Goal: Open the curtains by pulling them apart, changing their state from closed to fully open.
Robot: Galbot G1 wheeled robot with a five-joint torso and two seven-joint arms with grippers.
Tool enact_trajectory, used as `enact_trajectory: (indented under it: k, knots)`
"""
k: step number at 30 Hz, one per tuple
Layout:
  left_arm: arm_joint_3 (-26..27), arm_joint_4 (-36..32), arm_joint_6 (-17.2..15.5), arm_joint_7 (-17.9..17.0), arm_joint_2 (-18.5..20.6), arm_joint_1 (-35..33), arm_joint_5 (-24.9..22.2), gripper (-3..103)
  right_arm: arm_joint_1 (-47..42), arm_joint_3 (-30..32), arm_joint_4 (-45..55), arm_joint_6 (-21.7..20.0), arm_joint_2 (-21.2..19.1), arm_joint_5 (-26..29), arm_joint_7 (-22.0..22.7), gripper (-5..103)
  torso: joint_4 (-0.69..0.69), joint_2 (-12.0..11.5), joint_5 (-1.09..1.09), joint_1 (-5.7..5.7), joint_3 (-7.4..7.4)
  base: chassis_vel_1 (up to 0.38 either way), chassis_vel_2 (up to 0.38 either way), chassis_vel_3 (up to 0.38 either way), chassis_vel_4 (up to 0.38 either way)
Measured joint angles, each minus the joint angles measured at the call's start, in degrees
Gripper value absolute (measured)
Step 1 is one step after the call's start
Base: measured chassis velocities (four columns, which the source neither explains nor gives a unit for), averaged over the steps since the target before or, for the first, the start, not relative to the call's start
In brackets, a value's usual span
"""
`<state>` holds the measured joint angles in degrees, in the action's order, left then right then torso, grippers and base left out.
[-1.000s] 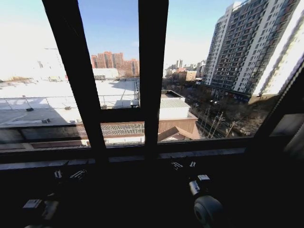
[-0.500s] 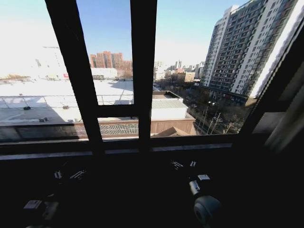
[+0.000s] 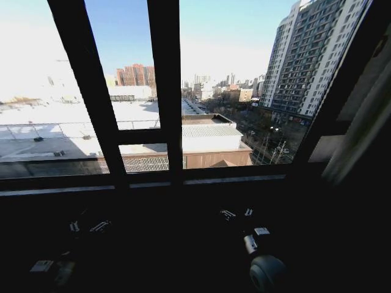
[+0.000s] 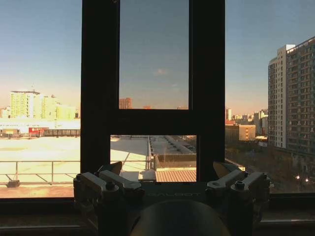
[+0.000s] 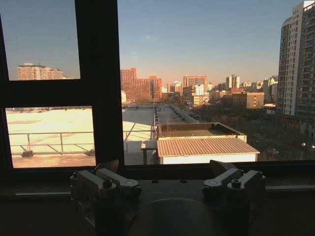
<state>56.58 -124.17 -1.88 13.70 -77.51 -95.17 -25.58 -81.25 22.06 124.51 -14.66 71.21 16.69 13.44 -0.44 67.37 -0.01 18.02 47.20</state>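
The curtains, sheer cream pleated fabric, show me one panel [image 3: 366, 125] bunched at the right edge of my head view, beside the dark window frame [image 3: 164, 91]. I count two grippers, left gripper [image 4: 170, 178] and right gripper [image 5: 167, 176], both low, fingers spread, holding nothing. Since a second ago, my camera has swung right, bringing more of the panel into view.

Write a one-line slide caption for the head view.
Curtain drawn aside at right, window frame uncovered; both grippers, left and right, low below the sill.
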Motion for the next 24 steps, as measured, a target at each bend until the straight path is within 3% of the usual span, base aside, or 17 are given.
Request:
enact_trajectory:
  k: [11, 16, 24]
  knots:
    - [0.06, -0.67, 0.48, 0.09, -1.26, -0.46, 0.25, 100, -0.24, 0.08, -0.14, 1.00, -0.57, -0.98, 0.07, 100, 0.00, 0.08, 0.07, -0.12, -0.06, 0.336, -0.288, -0.329, 0.291]
    - [0.39, -0.66, 0.49, 0.03, -1.43, -0.36, 0.21, 100, -0.44, 0.21, 0.00, 1.04, -0.62, -1.02, 0.19, 100, -0.01, 0.06, -0.01, -0.10, -0.04, 0.044, -0.012, -0.107, 0.159]
    - [0.56, -0.81, 0.63, -0.02, -2.33, -1.01, -0.24, 100, -0.80, 0.05, 1.01, 1.01, -0.81, -1.09, 0.50, 100, 0.01, -0.05, 0.02, 0.08, 0.03, -0.044, 0.039, 0.052, -0.043]
